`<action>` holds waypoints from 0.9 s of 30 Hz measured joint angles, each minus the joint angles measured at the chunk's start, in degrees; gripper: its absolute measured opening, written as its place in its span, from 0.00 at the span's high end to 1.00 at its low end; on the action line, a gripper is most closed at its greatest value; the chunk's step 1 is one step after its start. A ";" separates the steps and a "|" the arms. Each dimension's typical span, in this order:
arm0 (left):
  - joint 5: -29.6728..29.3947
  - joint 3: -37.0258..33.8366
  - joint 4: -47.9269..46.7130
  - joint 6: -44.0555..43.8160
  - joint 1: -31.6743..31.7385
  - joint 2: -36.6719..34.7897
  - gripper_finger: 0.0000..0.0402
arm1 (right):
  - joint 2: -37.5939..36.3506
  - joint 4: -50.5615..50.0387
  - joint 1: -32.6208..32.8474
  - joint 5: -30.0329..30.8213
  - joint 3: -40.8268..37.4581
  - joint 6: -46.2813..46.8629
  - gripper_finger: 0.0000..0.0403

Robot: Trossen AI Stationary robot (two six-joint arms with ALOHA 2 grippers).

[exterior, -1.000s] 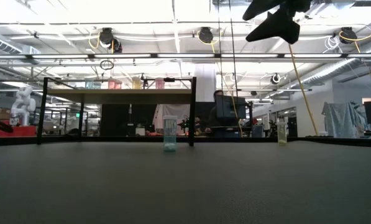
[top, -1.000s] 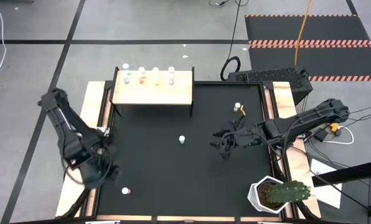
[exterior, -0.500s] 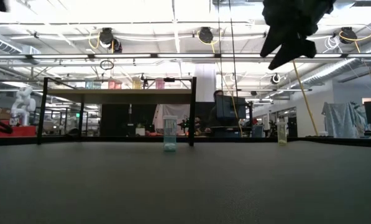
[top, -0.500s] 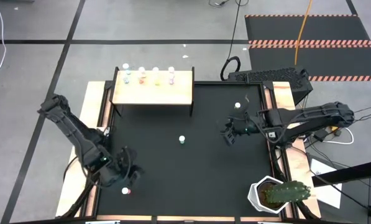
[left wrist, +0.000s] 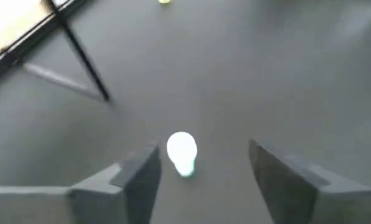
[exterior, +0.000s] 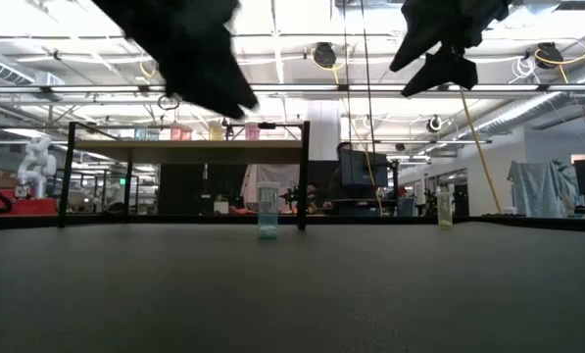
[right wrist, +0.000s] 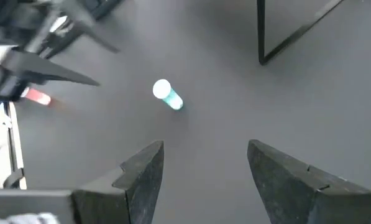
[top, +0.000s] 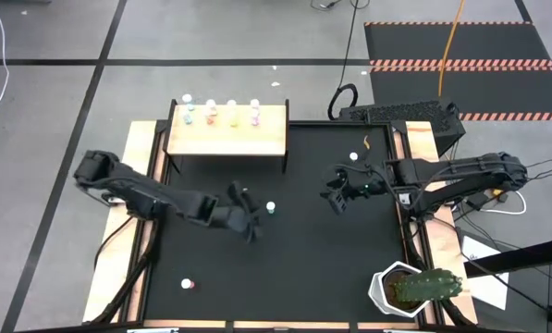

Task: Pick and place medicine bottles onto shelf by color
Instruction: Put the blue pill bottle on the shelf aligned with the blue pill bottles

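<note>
A blue-green medicine bottle (top: 270, 208) with a white cap stands upright on the black mat near the table's middle. My left gripper (top: 245, 212) hangs open just to its left; in the left wrist view the bottle (left wrist: 182, 152) stands just ahead of the gap between the fingers, untouched. My right gripper (top: 337, 191) hovers open to the bottle's right, well above the mat. A yellow bottle (top: 353, 158) stands at the far right, and a red one (top: 189, 284) at the near left. The pale-wood shelf (top: 227, 134) carries several bottles along its far edge.
A white pot with a cactus (top: 407, 287) sits at the near right corner. The shelf's dark legs (exterior: 303, 176) stand behind the blue-green bottle (exterior: 267, 213). Pale wooden strips (top: 141, 185) border the mat on the left and right.
My left gripper has swung from the near left corner, by the red bottle, toward the table's middle, and has come down and turned as it went; it now hangs beside the blue-green bottle. My right gripper has drifted a little toward the far edge.
</note>
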 joint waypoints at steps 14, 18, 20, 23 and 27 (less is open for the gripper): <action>19.24 -0.45 5.82 16.06 12.77 11.47 0.26 | -0.55 -2.55 2.73 4.32 0.00 3.15 0.44; 20.30 -0.45 7.00 15.55 13.41 11.97 0.33 | -0.55 -2.57 2.72 4.37 0.00 3.07 0.44; 20.35 -0.41 8.00 15.95 13.38 11.87 0.38 | -0.57 -2.56 2.68 4.35 0.00 2.83 0.44; 21.67 -0.41 7.95 15.92 13.34 11.88 0.45 | -0.57 -2.55 2.66 4.37 0.00 2.29 0.44; 22.63 -0.41 7.68 15.47 13.38 11.87 0.55 | -0.57 -2.57 2.66 4.35 0.00 1.37 0.44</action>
